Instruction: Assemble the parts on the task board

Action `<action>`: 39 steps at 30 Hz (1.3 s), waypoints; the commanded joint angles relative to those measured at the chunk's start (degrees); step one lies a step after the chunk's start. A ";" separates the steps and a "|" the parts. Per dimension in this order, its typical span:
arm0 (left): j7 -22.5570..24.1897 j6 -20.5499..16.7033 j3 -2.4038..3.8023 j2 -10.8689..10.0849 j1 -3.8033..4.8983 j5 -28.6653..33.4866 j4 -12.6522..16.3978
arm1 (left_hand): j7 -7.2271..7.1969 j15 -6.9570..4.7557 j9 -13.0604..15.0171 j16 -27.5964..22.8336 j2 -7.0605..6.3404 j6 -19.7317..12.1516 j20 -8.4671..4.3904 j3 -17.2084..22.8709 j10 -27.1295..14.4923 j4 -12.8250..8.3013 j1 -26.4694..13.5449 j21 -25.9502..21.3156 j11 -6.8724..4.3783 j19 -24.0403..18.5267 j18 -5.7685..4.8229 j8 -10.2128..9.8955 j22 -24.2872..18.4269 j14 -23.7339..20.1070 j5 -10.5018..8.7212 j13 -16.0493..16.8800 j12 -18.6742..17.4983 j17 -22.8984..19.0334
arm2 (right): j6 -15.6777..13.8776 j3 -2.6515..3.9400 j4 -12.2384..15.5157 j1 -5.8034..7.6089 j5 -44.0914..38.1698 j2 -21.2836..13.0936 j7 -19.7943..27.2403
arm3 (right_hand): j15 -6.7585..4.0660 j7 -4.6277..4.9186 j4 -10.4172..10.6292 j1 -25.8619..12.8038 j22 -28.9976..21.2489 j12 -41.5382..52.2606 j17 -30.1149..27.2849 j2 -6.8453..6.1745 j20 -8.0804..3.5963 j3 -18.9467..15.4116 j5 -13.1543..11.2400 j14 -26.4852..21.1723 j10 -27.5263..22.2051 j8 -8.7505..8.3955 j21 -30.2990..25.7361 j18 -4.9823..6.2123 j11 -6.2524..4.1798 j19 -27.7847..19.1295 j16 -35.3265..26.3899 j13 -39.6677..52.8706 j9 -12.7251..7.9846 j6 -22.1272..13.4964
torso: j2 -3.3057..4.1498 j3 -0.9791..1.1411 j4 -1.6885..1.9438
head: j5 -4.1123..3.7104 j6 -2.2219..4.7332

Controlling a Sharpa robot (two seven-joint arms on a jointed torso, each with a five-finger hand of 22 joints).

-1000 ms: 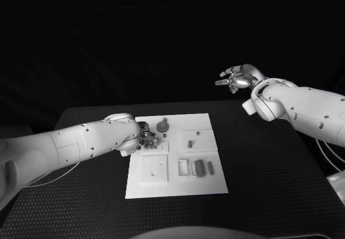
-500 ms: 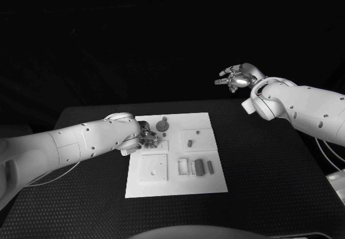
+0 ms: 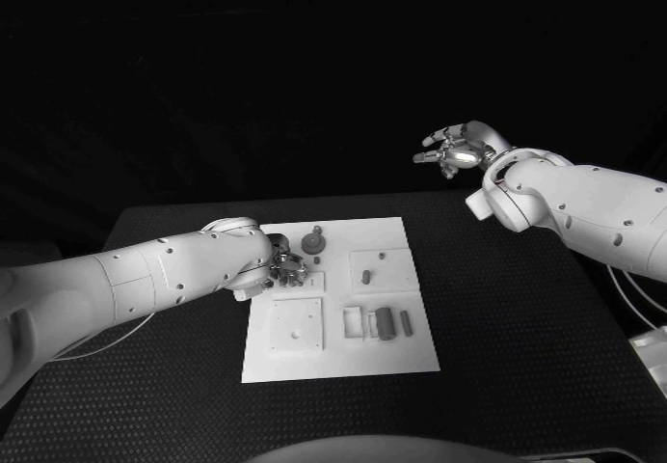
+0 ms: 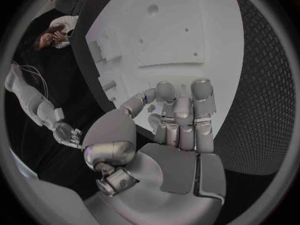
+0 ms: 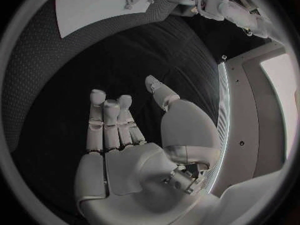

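task board (image 3: 348,357) sits dead center on the black table (image 3: 515,328) | left hand (image 3: 285,268) curled down on the board's 10 o'clock corner, can't tell if it's grasping a part | right hand (image 3: 455,151) raised at 1 o'clock, fingers loose, nothing in it

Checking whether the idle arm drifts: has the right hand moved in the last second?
No. The right hand hangs at the same spot beyond the table's far edge.

Black textured table (image 3: 528,318); dark unlit room behind; pale panel (image 5: 259,100) beside table.
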 commanded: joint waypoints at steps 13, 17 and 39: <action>0.23 0.69 0.05 0.44 -0.18 -0.29 -0.39 | -3.75 -3.81 2.90 0.24 0.89 4.41 -2.62 0.56 -1.36 -0.35 0.20 0.33 -1.58 1.96 1.37 0.33 1.14 3.52 0.01 -0.13 0.29 -0.15 | 2.46 0.03 -0.15 0.01 1.34 0.29 1.43 | 2.00 3.57 -0.65 -1.18 -6.54 -12.23 -9.06 0.32 5.30 1.48 0.00 -6.77 -8.85 1.07 -14.81 -0.19 3.48 -10.64 -17.68 -14.03 -0.60 0.81 | 0.01 -0.01 0.01 | -0.16 -0.10; 0.25 0.77 0.05 0.63 -0.37 -0.29 -0.65 | -3.74 -3.80 2.90 0.24 0.89 4.41 -2.62 0.56 -1.37 -0.35 0.20 0.33 -1.58 1.95 1.37 0.33 1.14 3.52 -0.01 -0.14 0.29 -0.16 | 3.95 0.02 -0.48 0.01 2.80 0.56 1.85 | 6.29 3.85 -1.73 -1.58 -11.07 -21.75 -15.82 0.85 7.91 2.09 -0.01 -10.23 -8.86 2.07 -23.58 -2.10 5.20 -18.53 -32.70 -24.32 -0.46 0.55 | 0.02 0.00 0.01 | -0.16 -0.10; 0.48 1.92 0.04 0.88 -0.44 -4.79 -0.79 | -3.87 -3.88 2.92 0.83 0.58 4.75 -2.63 0.65 -1.16 -0.38 0.49 0.50 -1.67 2.09 1.30 0.53 1.17 3.46 1.13 -0.47 0.68 -0.64 | 4.83 0.02 -0.61 0.00 4.87 0.68 2.38 | 9.73 3.96 -1.40 -0.53 -13.64 -32.86 -20.22 1.64 10.19 0.42 0.01 -10.30 -5.67 3.21 -32.16 -3.69 6.80 -26.02 -50.58 -39.73 -1.83 -0.37 | 0.00 0.03 -0.01 | -0.27 -0.50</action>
